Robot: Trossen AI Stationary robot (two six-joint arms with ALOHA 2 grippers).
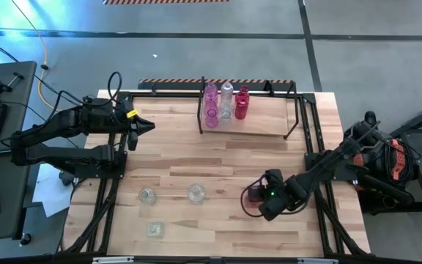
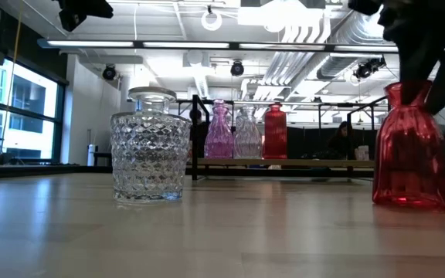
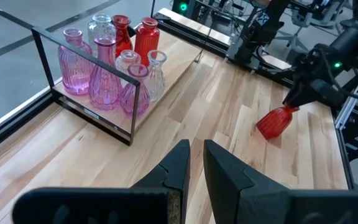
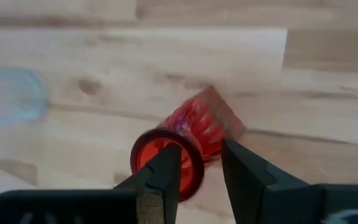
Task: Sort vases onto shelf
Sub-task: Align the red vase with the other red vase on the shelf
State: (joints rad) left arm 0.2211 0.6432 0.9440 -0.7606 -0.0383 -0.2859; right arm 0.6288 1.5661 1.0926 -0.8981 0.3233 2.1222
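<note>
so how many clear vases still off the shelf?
3, all on the table's near-left part: one, one beside it, one nearest the edge. None looks hidden.

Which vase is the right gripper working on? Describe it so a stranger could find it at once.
Start from the wooden table and go to its right front part, away from the shelf. There the right gripper stands at a red vase, fingers at its neck. It is the only red vase off the shelf; the other loose vases are clear.
</note>
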